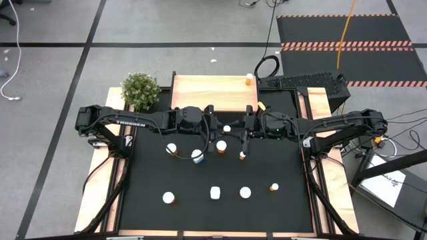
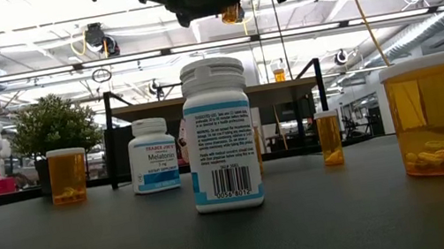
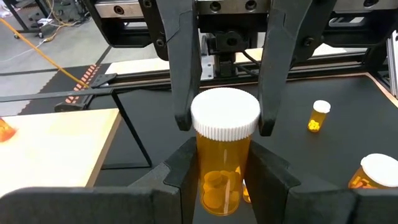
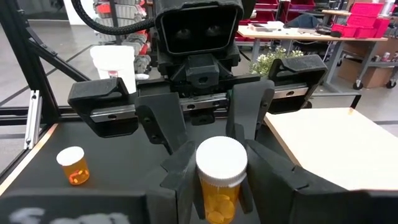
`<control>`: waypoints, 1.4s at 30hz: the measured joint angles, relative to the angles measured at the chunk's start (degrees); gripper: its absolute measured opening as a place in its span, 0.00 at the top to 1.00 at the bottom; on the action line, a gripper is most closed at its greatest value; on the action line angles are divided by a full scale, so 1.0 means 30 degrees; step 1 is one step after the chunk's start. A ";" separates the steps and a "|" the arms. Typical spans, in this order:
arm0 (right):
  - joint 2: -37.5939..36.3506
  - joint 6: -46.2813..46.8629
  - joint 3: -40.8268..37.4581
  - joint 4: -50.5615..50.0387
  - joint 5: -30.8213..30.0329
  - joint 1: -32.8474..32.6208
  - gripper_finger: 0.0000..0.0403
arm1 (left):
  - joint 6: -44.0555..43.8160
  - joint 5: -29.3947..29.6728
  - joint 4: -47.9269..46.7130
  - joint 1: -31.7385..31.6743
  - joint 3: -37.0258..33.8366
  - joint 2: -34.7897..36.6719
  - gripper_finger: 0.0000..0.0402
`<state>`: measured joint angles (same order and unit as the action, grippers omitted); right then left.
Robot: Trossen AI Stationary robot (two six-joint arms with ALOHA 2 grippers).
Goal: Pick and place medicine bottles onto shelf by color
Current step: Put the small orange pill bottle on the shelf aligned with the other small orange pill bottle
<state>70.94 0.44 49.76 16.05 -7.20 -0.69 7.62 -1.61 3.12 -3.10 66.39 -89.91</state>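
An orange medicine bottle (image 3: 222,168) with a white cap (image 1: 227,129) hangs upright in the air over the middle of the black mat, between my two grippers. My left gripper (image 3: 224,177) comes from the table's left and is shut on it. My right gripper (image 4: 221,168) faces it from the table's right and is shut on the same bottle. The low view shows only a bit of this orange bottle (image 2: 231,11) under the dark fingers. The light-wood shelf (image 1: 213,93) stands beyond the grippers at the far side, with one small orange bottle (image 1: 249,79) on its far right corner. My left gripper pinches the bottle's orange body (image 3: 208,158) below the cap between its two fingers. The fingers come nearly level from the table's left, tipped a little down. The bottle stands upright, lifted clear of the mat. My right gripper pinches the white cap's sides (image 4: 202,165) between its two fingers, one on each side. The fingers come level from the table's right, above my left gripper's fingers. The bottle's orange body hangs below the cap.
Several bottles stand on the mat: white-capped ones (image 1: 171,148) (image 1: 221,145), a white one with a blue label (image 1: 197,156), a tiny orange one (image 1: 242,155), and a near row (image 1: 169,197) (image 1: 215,193) (image 1: 245,193) (image 1: 274,187). A potted plant (image 1: 140,90) stands left of the shelf.
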 joint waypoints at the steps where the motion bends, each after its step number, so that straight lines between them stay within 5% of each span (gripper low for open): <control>1: 0.0000 -0.0013 0.0000 0.0000 0.0000 0.0000 0.70 | 0.0000 0.0046 -0.0001 0.0055 0.0000 0.0000 0.70; 11: 0.0000 -0.0028 0.0000 -0.0239 0.0008 0.0074 0.70 | -0.0117 0.0213 0.0016 0.0193 0.0000 0.0000 0.37; 18: -0.0702 -0.0020 -0.0022 -0.2100 0.0010 0.1111 0.70 | 0.0243 0.2322 -0.1027 0.0038 0.0038 0.0874 0.23; 29: -0.2625 -0.1047 -0.0015 -0.3864 0.0503 0.5175 0.70 | -0.0805 0.4096 -0.6036 -0.1239 -0.0044 0.3315 0.27; 35: -0.2873 -0.0911 -0.0015 -0.4053 0.3478 0.8751 0.70 | -0.0807 0.4088 -0.6158 -0.1570 -0.0066 0.3356 0.33; 42: -0.2359 -0.0982 -0.0015 -0.4230 0.4166 1.1303 0.70 | -0.0794 0.4067 -0.6128 -0.1578 -0.0080 0.3366 0.38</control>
<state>63.86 -2.50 49.71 3.36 5.30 33.22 5.23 10.59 -15.27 -7.84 66.15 -79.81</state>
